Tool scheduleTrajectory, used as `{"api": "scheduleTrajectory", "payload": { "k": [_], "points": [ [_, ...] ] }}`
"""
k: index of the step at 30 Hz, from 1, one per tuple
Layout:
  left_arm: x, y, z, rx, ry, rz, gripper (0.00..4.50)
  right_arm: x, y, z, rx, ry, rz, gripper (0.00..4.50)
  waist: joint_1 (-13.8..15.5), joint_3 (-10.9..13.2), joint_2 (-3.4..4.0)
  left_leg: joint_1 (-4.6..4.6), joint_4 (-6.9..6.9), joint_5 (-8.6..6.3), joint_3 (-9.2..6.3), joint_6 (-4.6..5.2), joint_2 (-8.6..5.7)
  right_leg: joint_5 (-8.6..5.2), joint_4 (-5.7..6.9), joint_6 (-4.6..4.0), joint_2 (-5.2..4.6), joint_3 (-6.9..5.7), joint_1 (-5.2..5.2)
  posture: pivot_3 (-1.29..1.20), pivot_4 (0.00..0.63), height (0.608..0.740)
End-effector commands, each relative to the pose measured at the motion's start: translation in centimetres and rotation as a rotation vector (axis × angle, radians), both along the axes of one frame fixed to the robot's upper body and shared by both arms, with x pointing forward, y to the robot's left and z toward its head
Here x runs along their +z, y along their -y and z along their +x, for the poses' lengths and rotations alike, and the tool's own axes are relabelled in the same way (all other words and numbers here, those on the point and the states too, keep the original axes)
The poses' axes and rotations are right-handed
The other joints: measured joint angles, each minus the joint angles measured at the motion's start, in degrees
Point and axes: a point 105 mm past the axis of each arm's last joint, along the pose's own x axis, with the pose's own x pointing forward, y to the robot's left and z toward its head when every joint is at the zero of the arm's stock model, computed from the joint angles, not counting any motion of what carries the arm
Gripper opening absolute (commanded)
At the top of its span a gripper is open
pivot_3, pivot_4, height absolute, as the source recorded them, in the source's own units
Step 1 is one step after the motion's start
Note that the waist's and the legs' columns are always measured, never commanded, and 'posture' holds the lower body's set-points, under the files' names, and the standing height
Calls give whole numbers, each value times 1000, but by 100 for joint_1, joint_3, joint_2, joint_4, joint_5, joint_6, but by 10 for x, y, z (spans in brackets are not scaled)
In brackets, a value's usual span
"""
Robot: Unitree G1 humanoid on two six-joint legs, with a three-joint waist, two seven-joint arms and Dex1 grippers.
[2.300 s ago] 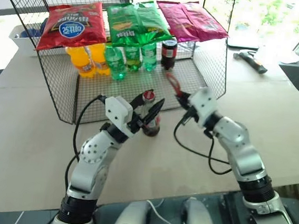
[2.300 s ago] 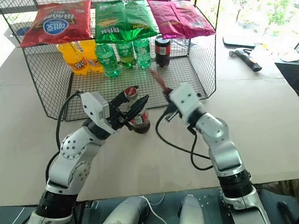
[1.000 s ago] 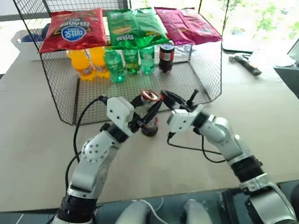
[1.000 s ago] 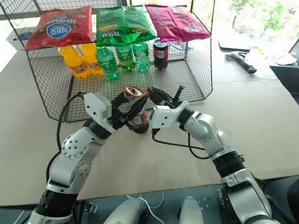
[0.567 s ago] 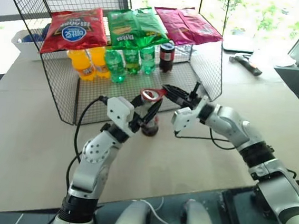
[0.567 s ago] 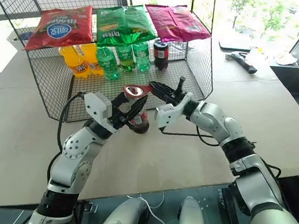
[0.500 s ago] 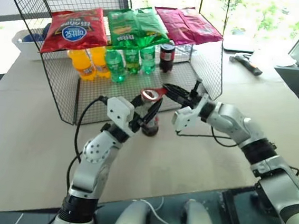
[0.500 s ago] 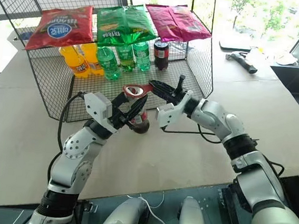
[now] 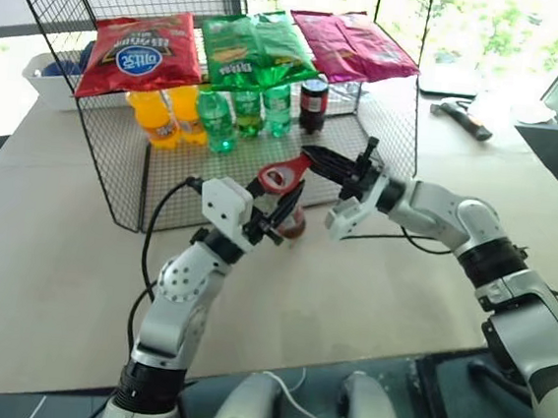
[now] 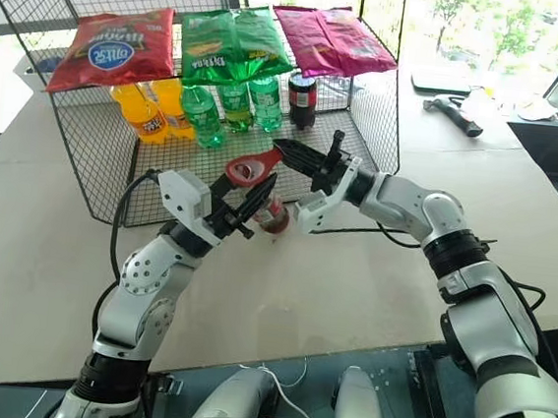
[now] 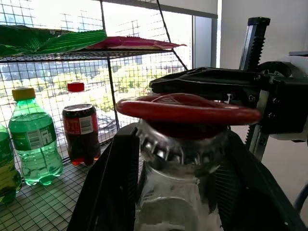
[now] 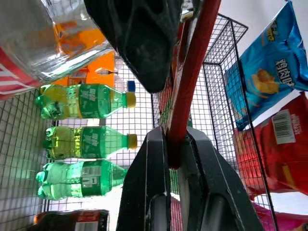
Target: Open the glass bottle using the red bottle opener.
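While the left gripper (image 9: 281, 212) clamps the glass bottle (image 9: 292, 224) between its jaws, the head views show the right gripper (image 10: 289, 154) closed on the red bottle opener (image 10: 254, 168), whose loop sits over the bottle top. In the left wrist view, the opener's loop rests on the crown cap (image 11: 180, 147) between the black fingers (image 11: 109, 187). In the right wrist view, both fingers pinch the opener's handle (image 12: 188, 77).

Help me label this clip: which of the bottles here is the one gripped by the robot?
The glass bottle, standing in front of the wire rack. The left gripper holds its neck, and the red bottle opener sits on its cap.
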Motion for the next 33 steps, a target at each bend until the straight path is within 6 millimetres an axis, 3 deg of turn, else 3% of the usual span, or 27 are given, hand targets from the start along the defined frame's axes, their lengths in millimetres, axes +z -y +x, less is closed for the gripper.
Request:
{"api": "scheduleTrajectory", "payload": {
  "k": [1,10,33],
  "points": [
    [-36,0,3,5,-146,46,1535,53,7,-1,0,142,140,0,-1,0,0,-4,0,0,0,0,0,0,-2,0,0,0,-3,0,150,739],
    [-37,0,6,8,-153,44,1535,32,13,12,-44,-19,150,0,-7,0,0,-14,0,0,-4,0,0,0,-5,0,0,-4,-11,0,150,739],
    [-38,6,29,9,-171,42,1535,22,34,47,-203,-142,195,0,-26,0,1,-13,-2,0,-5,0,0,0,-9,0,0,-5,-11,0,150,739]
  ]
}}
